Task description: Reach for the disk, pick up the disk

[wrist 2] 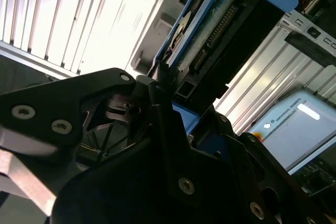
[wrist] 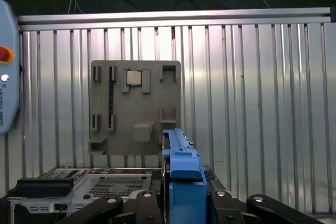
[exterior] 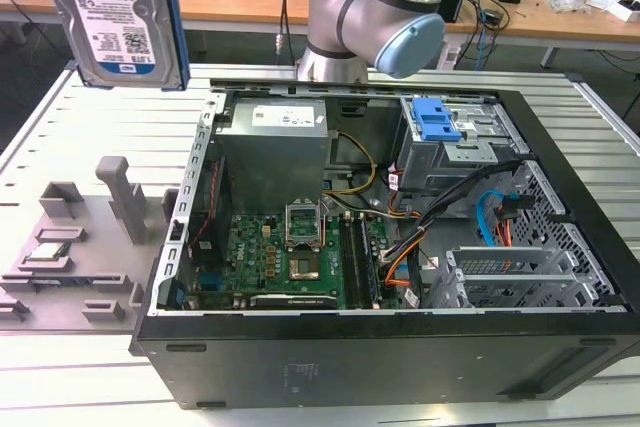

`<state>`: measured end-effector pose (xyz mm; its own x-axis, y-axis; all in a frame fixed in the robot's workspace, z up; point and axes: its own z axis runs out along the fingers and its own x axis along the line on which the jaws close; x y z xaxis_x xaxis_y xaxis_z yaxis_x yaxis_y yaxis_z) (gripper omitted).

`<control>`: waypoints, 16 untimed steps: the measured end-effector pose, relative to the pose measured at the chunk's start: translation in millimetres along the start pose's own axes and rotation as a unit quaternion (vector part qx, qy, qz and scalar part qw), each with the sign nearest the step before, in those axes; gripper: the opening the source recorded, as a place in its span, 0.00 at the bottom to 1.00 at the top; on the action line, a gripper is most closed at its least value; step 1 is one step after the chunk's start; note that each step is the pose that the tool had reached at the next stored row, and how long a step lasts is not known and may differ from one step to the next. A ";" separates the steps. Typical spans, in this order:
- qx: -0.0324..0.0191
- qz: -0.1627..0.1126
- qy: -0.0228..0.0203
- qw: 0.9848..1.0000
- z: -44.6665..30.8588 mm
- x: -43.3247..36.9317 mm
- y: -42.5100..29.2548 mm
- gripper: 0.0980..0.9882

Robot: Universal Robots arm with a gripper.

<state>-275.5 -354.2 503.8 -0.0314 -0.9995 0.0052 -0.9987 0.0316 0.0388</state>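
My pincer (wrist: 181, 205) is clenched on the disk (exterior: 118, 22), up in the air beside the case (exterior: 380, 357). I think the pick-up is done; now a tight, steady hold matters.

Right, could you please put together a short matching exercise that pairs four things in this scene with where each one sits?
Things
1. disk
2. processor chip
3. blue latch
4. motherboard

Places
A. in a pocket of the grey fixture plate, outside the computer case
B. on top of the drive cage inside the case
C. raised in the air, gripped by the hand
D. flat on the floor of the open case

Pairs: 1-C, 2-A, 3-B, 4-D
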 end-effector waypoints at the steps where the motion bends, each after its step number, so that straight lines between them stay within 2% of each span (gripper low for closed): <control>1: 0.000 0.000 0.000 1.000 -0.1 -0.1 -3.1 0.30; 3: 0.000 0.000 0.000 1.000 -0.6 -0.5 -16.0 0.30; 5: 0.000 0.000 0.000 1.000 -1.0 -0.8 -24.0 0.30; 7: 0.000 0.000 0.000 1.000 -1.4 -1.2 -35.8 0.30; 9: 0.000 0.000 0.000 1.000 -1.7 -1.4 -43.1 0.30; 12: 0.000 0.000 0.000 1.000 -2.3 -1.9 -59.1 0.30; 16: 0.000 0.000 0.000 1.000 -2.9 -2.4 -74.3 0.30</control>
<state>-201.1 -354.2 503.8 -0.0316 -0.9995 0.0052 -0.9987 0.0317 0.0389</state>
